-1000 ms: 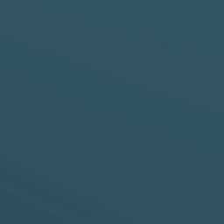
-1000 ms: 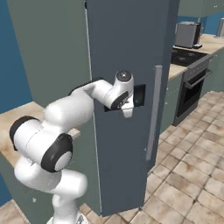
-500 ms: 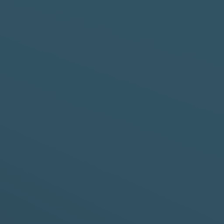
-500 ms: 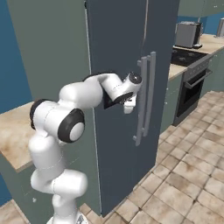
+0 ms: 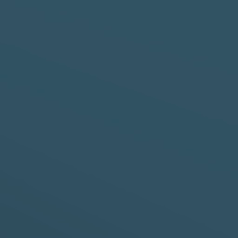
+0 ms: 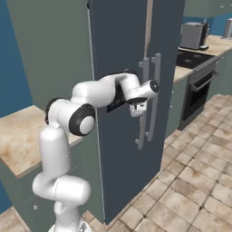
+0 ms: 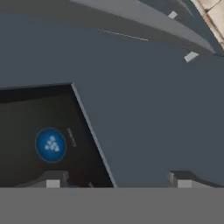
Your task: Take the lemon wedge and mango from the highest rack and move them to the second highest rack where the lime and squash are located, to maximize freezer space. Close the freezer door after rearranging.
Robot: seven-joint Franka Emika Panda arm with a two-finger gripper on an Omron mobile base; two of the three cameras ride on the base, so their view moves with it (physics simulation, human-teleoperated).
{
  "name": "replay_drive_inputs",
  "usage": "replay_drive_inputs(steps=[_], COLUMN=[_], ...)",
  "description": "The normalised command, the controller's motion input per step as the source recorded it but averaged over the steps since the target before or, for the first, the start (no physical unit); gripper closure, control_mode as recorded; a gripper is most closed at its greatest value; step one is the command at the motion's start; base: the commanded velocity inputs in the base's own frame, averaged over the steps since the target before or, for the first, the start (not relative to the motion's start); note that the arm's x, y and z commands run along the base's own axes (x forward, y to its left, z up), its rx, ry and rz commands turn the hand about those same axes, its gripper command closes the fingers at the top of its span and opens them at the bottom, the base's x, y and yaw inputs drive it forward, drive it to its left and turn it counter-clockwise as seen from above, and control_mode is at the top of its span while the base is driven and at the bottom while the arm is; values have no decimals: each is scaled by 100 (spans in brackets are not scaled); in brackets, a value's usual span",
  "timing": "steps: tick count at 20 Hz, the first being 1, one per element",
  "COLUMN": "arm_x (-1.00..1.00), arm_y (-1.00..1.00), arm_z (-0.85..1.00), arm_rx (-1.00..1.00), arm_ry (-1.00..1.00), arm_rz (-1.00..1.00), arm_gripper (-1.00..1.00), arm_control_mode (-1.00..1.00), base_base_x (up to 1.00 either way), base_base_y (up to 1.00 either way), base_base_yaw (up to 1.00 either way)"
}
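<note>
1. Freezer door (image 6: 122, 90) stands shut in front of us, so the fruit and racks lie behind it, hidden; closing it is, we judge, the step in hand.
2. Our tool (image 6: 137, 108) sits against the door face just left of its bar handle (image 6: 144, 104), with the fingertips (image 7: 53, 181) spread apart and holding nothing.
3. We should leave the door shut and back away.
4. Room: the oven (image 6: 197, 88) stands near the right; the worktop (image 6: 18, 136) edge sits left of the arm; the tiled floor (image 6: 190, 190) offers swing space.
</note>
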Motion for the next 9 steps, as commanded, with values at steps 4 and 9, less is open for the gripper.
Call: replay_drive_inputs(steps=[4, 9], arm_x=[38, 2], arm_y=[42, 45], arm_z=[-27, -20], arm_rx=[9, 0], arm_ry=[0, 0], arm_rz=[26, 15], arm_gripper=[-100, -100], arm_control_mode=[-100, -100], base_base_x=[0, 0], base_base_y=[0, 0], base_base_yaw=[0, 0])
